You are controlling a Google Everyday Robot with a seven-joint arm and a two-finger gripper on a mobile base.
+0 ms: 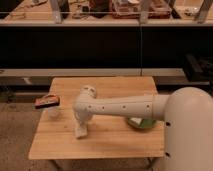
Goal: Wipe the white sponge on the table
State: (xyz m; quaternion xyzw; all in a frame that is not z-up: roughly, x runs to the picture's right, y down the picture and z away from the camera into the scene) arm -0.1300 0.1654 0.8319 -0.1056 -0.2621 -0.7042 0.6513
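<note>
The light wooden table [110,142] fills the middle of the camera view. My white arm reaches across it from the right. Its gripper [81,129] points down onto the left half of the top. A small off-white pad, the white sponge [79,134], is held between the gripper's fingers. The pad and the gripper are the same pale colour, so the edge between them is hard to make out.
An orange-and-dark flat packet [47,101] overhangs the table's left edge, with a pale cup-like object [54,113] beside it. A green plate [142,123] peeks out beneath the arm on the right. A long dark counter [100,20] with clutter stands behind.
</note>
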